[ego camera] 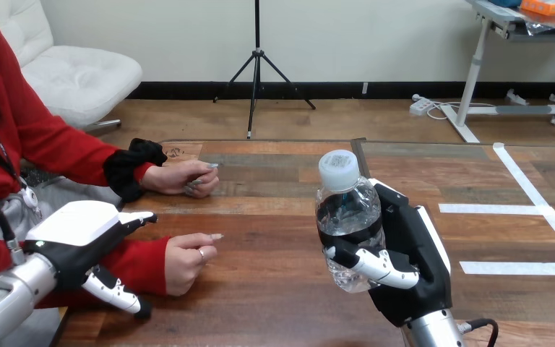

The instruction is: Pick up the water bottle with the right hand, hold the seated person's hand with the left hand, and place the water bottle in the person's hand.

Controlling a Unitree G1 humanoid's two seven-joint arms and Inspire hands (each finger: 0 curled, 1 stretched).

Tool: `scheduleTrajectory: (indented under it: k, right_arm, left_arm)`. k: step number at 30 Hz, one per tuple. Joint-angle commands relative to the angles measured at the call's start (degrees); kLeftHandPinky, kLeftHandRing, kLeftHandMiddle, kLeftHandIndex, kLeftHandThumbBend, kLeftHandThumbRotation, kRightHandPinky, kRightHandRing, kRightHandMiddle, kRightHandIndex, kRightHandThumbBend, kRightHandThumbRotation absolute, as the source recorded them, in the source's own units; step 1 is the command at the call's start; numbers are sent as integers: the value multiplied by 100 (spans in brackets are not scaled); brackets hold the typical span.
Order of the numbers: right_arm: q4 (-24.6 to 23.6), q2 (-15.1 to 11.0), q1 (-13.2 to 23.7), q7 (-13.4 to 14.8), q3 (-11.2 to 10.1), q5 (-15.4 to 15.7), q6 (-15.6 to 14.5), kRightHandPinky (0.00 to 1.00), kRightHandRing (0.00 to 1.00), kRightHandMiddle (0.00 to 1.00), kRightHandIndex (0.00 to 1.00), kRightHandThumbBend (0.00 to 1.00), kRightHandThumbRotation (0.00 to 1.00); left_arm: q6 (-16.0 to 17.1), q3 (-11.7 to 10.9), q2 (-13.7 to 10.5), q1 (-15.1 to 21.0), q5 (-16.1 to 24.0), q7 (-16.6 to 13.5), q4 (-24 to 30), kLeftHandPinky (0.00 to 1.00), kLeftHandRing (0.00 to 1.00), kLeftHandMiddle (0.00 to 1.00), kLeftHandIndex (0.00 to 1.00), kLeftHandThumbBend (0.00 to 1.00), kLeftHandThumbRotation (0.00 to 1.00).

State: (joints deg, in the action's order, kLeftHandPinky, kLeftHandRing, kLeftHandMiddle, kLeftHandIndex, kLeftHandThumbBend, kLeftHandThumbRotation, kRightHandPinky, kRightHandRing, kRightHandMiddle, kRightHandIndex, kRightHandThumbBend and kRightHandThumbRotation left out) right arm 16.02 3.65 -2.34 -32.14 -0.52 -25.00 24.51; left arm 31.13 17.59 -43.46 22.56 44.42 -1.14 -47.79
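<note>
**Over the counter's near edge: bottle up, the hand-hold comes next**

Near the counter's [282,296] front edge, right of centre, the right hand [408,264] has the bottle [348,217] wrapped up, thumb across the front of its lower half and fingers behind. It stands upright, white cap [338,168] on top, and looks to be lifted clear of the wood. The pick-up reads as done.

Over at the left front corner the left hand [79,231] hangs above the person's red sleeve [141,266], fingers relaxed and pointing along the forearm, thumb hanging down beside it. Nothing is gripped there; I see no finger closed round wrist or hand. The person's near hand [188,262] rests on the counter just beyond those fingertips, loosely fisted and knuckles up. The person's far hand [184,178] lies further back, also closed.

So the step in hand is the second one: taking hold of that near hand. My read is the left hand needs to slide forward and get under or round it, and the fist has to open palm-up before any handover. The bottle sits well apart from it, off to the right, so the right arm has a fair sweep leftward to make, keeping the bottle upright.
</note>
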Motion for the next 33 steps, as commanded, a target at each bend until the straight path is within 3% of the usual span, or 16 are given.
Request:
scheduleTrajectory:
  k: [1, 17, 25, 33]
  right_arm:
    - [-321, 153, 170, -1, 3, -92, 32, 11, 16, 27, 43, 92, 2]
    - [-375, 153, 124, -38, -5, -148, 16, 11, 17, 27, 43, 92, 0]
    - [-407, 138, 100, -39, -5, -127, 48, 11, 17, 27, 43, 92, 1]
    - [-433, 91, 90, -67, -10, -81, 123, 11, 16, 26, 44, 90, 1]
  left_arm:
    - [14, 208, 156, 677, 106, -245, -486, 81, 86, 90, 91, 100, 44]
    - [-185, 755, 596, 1288, 319, -706, -1640, 82, 85, 88, 90, 100, 42]
    - [-330, 1030, 759, 1470, 455, -871, -1932, 80, 83, 87, 88, 100, 42]
    - [-475, 1227, 876, 1593, 528, -789, -1964, 75, 79, 84, 86, 100, 39]
